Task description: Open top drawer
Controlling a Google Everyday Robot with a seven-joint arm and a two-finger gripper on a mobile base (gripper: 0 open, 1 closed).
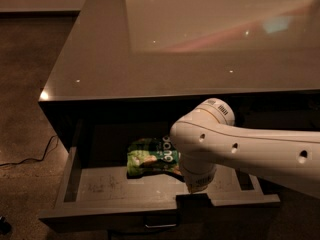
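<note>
The top drawer [100,189] stands pulled out from under the glossy grey counter [150,59], its grey floor and sides showing. Its dark front [100,221] runs along the bottom of the view with a small metal pull [161,225] at centre. My white arm [240,146] reaches in from the right and bends down over the drawer's front edge. The gripper [194,201] is a dark block at the front rim, above and to the right of the pull. A green snack bag [152,156] lies inside the drawer, partly behind the arm.
A black cable [30,159] lies on the brown floor [25,84] at the left. A dark object [4,225] sits at the bottom left corner. Bright ceiling reflections [220,19] cover the counter top.
</note>
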